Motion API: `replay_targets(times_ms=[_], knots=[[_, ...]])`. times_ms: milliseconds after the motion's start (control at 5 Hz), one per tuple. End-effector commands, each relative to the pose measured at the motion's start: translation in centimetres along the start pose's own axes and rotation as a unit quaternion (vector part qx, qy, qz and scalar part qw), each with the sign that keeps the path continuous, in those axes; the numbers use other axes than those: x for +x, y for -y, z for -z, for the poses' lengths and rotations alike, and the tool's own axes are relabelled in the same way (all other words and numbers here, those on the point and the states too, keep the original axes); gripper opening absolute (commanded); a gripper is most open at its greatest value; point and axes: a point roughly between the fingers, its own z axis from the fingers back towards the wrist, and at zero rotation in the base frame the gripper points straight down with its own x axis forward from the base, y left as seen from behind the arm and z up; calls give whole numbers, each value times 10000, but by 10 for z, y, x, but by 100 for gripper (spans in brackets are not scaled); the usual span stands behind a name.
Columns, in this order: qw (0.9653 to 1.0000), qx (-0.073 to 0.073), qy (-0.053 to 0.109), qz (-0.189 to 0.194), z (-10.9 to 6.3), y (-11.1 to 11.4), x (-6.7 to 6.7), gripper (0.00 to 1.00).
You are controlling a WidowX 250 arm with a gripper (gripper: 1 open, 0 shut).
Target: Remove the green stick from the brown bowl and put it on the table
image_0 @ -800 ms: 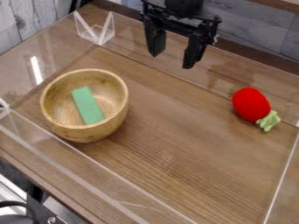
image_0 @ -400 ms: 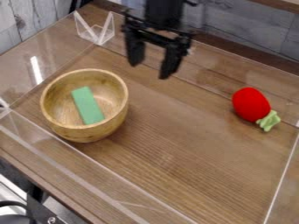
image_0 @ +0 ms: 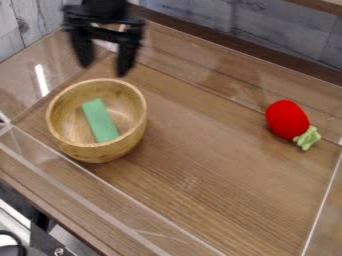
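One green stick [image_0: 99, 120], lying inside the brown bowl [image_0: 110, 152]; nothing is gripping it. Working outward from the near side:

Near: you've got bare surface [image_0: 201, 172] to picture-right of the bowl. I'd use that for the set-down. Lay the stick flat, let go low, back off straight up.

Bowl: the stick lies inside the rim, its long axis running mostly near-far with a slight slant, so its narrow width faces roughly side to side. Take it across that width, around the middle. Match your wrist to the slant first, or you'll likely pinch a corner and spin it. Come down steep; the thick rim will probably punish a low, slanted entry. Stop just short of the bowl's floor, or you may shove the whole bowl. Then close gently (flat block, should seat well if you're square to it). Lift straight until the stick's ends clear the rim, then go sideways.

Beyond the stick: your pincer [image_0: 74, 64] shows toward the far rim, fingers well apart, nothing between them. It's blurred, so height is hard to call. Bring it nearer, settle over the stick, then descend. Keep it wide until both fingers straddle the block.

Red strawberry toy [image_0: 285, 118], far off to picture-right: leave it, it's not in your way.
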Motion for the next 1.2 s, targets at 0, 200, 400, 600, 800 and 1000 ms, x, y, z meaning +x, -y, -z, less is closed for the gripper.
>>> replay_targets(times_ms=[0,200,400,600,800,1000], knots=[[9969,15,330,-718,-7,-16,-4,100],[9909,17,362,-1296,2,-18,-5,100],[9878,35,413,-1501,8,-20,-1,100],[9858,63,440,-1620,12,-22,2,100],[9792,95,444,-1980,19,-13,1,100],[9725,135,475,-2277,24,-2,-1,100]])
